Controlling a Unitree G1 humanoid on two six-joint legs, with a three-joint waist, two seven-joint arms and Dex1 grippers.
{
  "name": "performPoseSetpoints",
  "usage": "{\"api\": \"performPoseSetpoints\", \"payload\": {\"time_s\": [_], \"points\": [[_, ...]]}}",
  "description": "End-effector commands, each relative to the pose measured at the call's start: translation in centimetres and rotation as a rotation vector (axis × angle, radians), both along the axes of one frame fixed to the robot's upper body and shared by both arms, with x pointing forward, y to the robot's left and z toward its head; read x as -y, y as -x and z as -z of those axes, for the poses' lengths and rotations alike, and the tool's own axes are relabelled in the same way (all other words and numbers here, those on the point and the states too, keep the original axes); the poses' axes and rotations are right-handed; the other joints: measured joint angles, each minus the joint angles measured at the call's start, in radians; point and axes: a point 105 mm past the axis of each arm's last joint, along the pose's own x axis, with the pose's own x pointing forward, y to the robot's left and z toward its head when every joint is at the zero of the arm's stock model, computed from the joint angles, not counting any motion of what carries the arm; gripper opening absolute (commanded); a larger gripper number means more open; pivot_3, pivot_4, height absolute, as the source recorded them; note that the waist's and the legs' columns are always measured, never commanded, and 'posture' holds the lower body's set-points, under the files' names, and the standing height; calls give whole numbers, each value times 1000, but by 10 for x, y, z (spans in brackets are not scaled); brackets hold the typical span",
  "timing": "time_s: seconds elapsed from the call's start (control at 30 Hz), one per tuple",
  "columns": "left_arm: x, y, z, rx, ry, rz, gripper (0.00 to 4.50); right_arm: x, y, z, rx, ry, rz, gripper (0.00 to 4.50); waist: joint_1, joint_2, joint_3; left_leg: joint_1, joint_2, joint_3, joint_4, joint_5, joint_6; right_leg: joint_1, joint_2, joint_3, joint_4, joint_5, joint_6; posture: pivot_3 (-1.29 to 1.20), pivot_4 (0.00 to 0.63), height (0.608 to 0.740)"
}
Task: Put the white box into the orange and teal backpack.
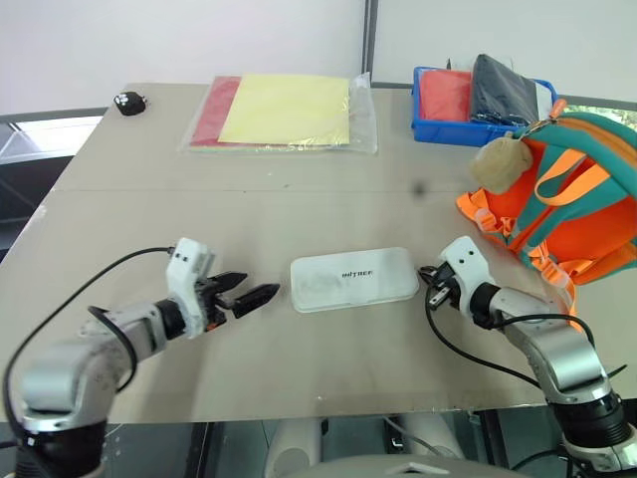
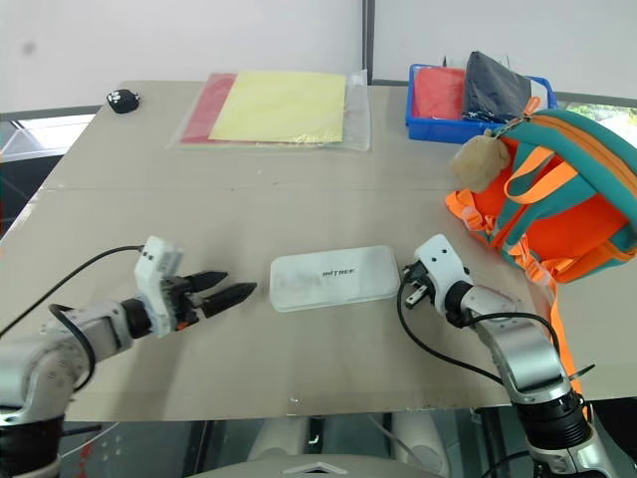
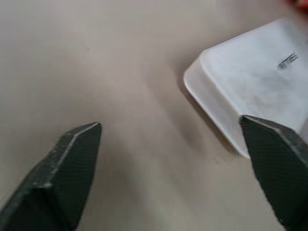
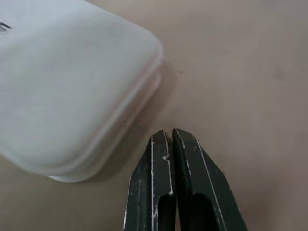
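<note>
A clear plastic sleeve [image 1: 284, 113] holding a yellow sheet [image 1: 289, 108] over a red one [image 1: 213, 108] lies flat at the far side of the beige table [image 1: 149, 209], well beyond the claws. To its right, a blue plastic tray [image 1: 453, 129] carries red and black items. A small black object [image 1: 129, 102] sits near the table's far left corner.

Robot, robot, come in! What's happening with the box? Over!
Left end effector open, right end effector shut, both empty. Box flat on table between them. Backpack to right, nothing blocking.
</note>
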Motion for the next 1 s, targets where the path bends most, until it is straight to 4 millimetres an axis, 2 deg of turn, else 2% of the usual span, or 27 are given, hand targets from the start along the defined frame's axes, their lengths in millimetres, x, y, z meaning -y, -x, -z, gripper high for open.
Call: {"api": "performPoseSetpoints", "payload": {"time_s": [0.03,0.2,0.3,0.43,0.5,0.67,0.7,0.73,0.83,0.9,0.93,0.97,1.0], "points": [[1,5,2,-154,108,4,4438,0,-7,-15,66,-6,-14,0,-3,2,1,0,0,1,0,0,0,0,0,1,0,0,0,0,150,740],[25,0,11,-219,216,35,4438,-16,-9,-4,61,49,-88,0,-3,1,0,0,0,0,0,0,0,0,0,1,0,2,4,0,150,740],[44,-9,25,-260,268,35,4438,-35,-12,2,63,75,-163,0,0,1,0,0,-1,0,0,0,0,0,0,1,1,3,4,0,150,740],[75,-12,28,-273,297,107,4438,-60,-12,1,70,59,-258,0,-1,0,-2,2,-1,0,1,0,0,2,0,1,1,3,4,0,150,740],[84,-14,28,-270,317,113,4438,-68,-9,1,69,54,-296,0,0,0,-2,2,-1,0,2,0,0,2,0,1,1,3,4,0,150,740],[88,-14,25,-265,366,98,4438,-65,-8,-1,76,38,-272,0,2,0,-4,2,-1,-1,2,0,0,2,0,1,1,3,4,0,150,740],[87,-14,24,-265,374,94,3914,-62,-8,-1,79,35,-259,0,3,0,-4,1,-2,-1,2,0,0,2,-1,1,1,3,4,0,150,740],[87,-13,22,-263,384,98,3721,-59,-7,-2,85,32,-245,0,3,0,-4,1,-2,-1,2,0,0,3,-1,1,1,3,4,0,150,740],[84,-12,20,-260,390,88,2238,-46,-4,-11,98,-16,-186,0,4,0,-4,1,-2,-1,2,0,0,2,-1,1,1,3,4,0,150,740],[83,-12,17,-250,404,88,1456,-36,2,-20,105,-56,-163,0,4,-1,-4,0,-2,-3,2,0,0,2,-1,0,1,3,4,0,150,740],[83,-12,14,-237,420,90,1164,-28,8,-29,112,-97,-146,0,3,0,-4,0,-2,-3,2,0,0,3,-1,0,1,3,4,0,150,740],[83,-13,11,-228,431,90,1082,-23,12,-36,116,-124,-136,0,5,0,-3,0,-2,-3,2,0,0,2,-1,0,1,3,4,0,150,740],[83,-14,10,-219,437,91,1082,-17,15,-43,124,-151,-112,239,4,0,-3,0,-2,-3,2,0,0,2,-1,0,1,3,4,0,150,740]]}}
